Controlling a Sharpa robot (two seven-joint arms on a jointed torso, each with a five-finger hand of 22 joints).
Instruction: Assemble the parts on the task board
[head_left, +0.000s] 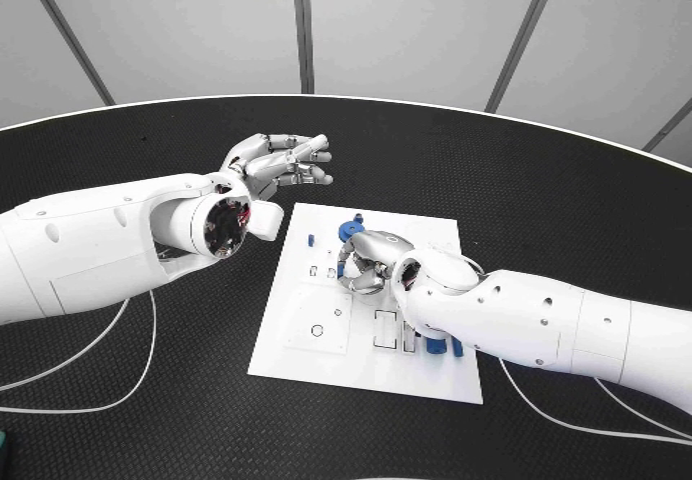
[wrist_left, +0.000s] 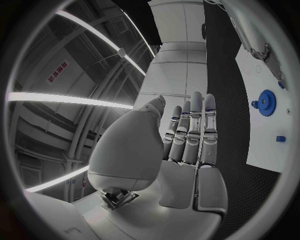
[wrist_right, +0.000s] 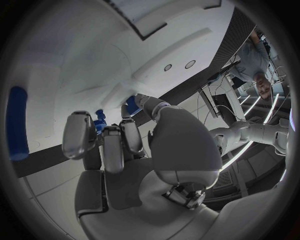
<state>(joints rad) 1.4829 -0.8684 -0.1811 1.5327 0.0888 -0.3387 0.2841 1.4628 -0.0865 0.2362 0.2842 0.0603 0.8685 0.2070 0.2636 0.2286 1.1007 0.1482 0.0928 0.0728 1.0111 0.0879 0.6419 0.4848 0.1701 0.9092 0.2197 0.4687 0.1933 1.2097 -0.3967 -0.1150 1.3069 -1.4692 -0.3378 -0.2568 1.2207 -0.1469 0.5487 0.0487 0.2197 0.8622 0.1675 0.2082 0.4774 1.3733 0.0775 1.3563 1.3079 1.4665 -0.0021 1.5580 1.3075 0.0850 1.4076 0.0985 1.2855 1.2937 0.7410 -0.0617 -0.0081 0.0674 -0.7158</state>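
I see the white rectangular task board lying mid-table on the black round table. My right hand sits low over the board's middle, fingers curled around a small blue part (whether it truly grips it, I cannot tell). A blue toothed gear lies near the board's far edge, and long blue pieces rest beside the right forearm. My left hand hovers off the board's far left corner, fingers apart, holding nothing. White cables trail across the table.

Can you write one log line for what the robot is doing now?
left hand: open, off board | right hand: over task board, at small blue part
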